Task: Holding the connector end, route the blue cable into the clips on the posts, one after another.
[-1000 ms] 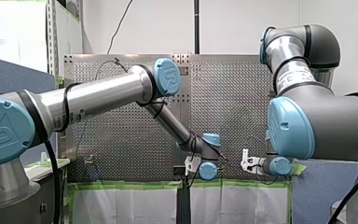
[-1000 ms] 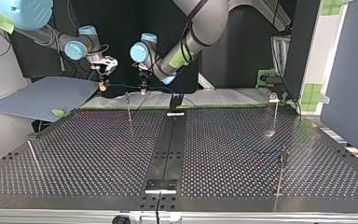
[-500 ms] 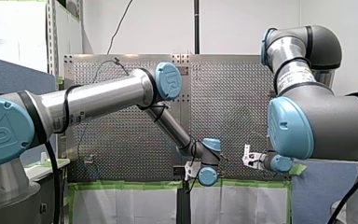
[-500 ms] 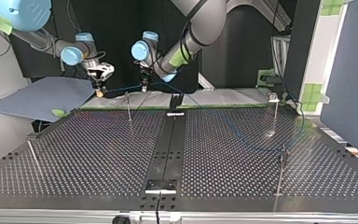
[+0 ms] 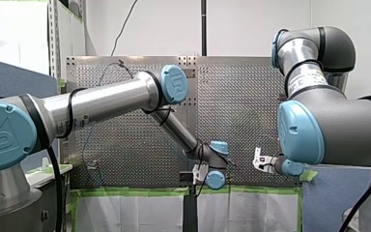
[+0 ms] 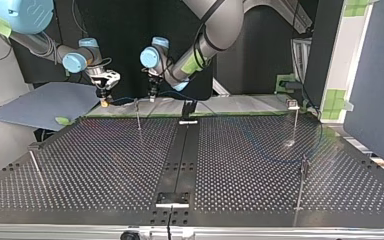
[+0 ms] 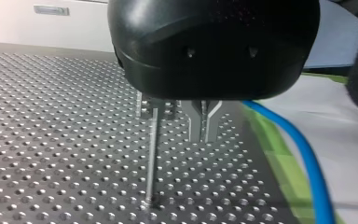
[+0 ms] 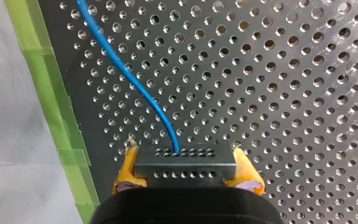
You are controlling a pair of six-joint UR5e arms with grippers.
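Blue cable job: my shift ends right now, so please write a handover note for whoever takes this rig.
My right gripper is shut on the connector, yellow pads at its ends.
My left gripper is shut; the blue cable passes beside it, a post close by.
The cable trails from the connector over the table.
Done: connector grasped. Whether any clip holds cable cannot be told.
Left: routing through the clips.

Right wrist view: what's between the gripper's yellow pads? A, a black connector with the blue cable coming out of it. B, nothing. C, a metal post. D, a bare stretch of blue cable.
A: the black connector sits clamped between the right gripper's yellow pads, the blue cable leaving its far face.
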